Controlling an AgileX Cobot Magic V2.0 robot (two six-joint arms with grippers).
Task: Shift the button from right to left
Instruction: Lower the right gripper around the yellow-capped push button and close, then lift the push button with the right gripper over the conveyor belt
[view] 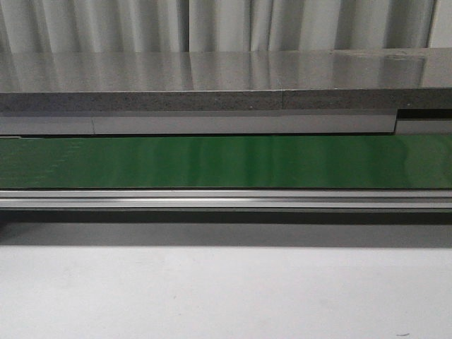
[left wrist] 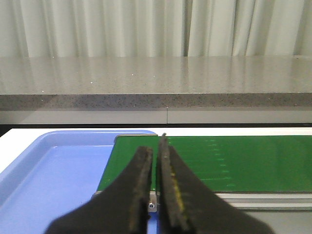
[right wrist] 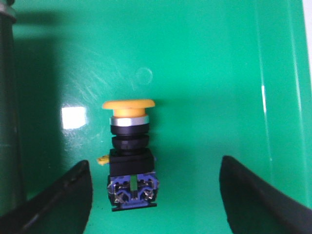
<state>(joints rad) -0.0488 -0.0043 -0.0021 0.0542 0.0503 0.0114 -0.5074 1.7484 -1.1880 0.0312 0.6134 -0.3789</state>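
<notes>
The button (right wrist: 130, 146) shows only in the right wrist view. It lies on its side on the floor of a green bin (right wrist: 209, 73), its yellow-orange cap pointing away from the fingers and its blue terminal end toward them. My right gripper (right wrist: 154, 168) is open, one black finger on each side of the button's body, neither touching it. In the left wrist view my left gripper (left wrist: 155, 146) is shut on nothing, above the end of a green belt (left wrist: 234, 161) beside a blue tray (left wrist: 48, 175). No gripper or button appears in the front view.
The front view shows the green conveyor belt (view: 226, 161) with its metal rail, a grey counter (view: 212, 78) behind it and white tabletop (view: 226, 289) in front. The green bin's wall (right wrist: 285, 97) rises close to one right finger.
</notes>
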